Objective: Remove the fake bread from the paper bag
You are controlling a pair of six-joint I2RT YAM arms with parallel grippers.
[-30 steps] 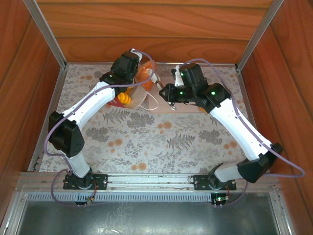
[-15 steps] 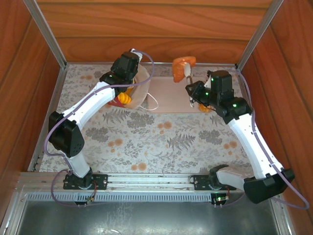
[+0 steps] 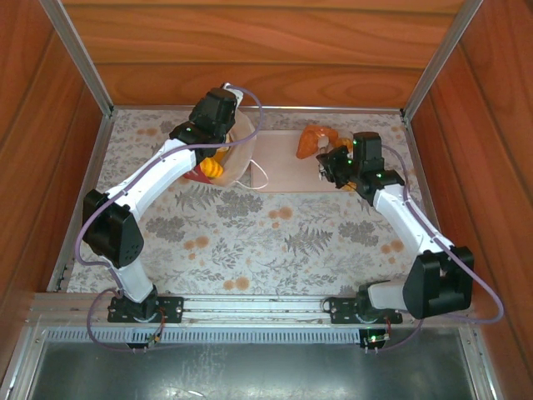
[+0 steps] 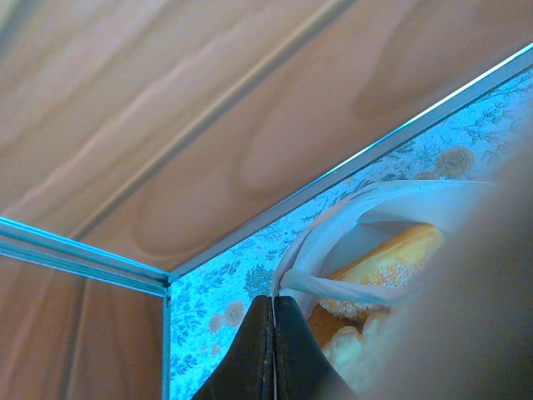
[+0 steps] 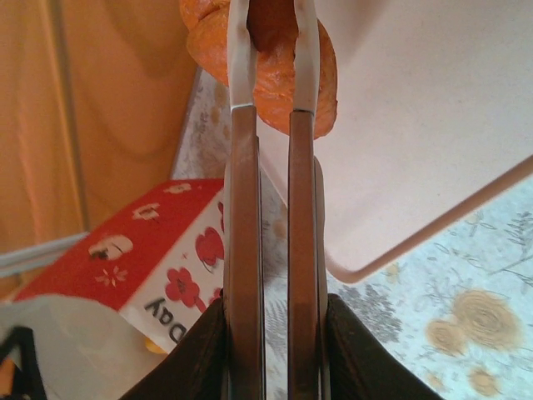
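Bread [image 3: 214, 167] sits in the paper bag [image 3: 240, 157], left of the tray [image 3: 281, 167].

From my seat the walls [image 3: 266, 50] read as varnished wood, smooth with a soft sheen, and the frame rails [image 3: 81, 58] as bare brushed metal. The table cover [image 3: 250, 242] looks like printed cloth, matt. The tray [image 5: 416, 125] is smooth and matt, probably plastic. The paper bag [image 5: 150, 242] is thin paper, creased at its white top. The pastry [image 5: 272, 96] looks like moulded plastic, faintly pitted. The tongs [image 5: 241, 208] look like brown wood, pale at the tips.
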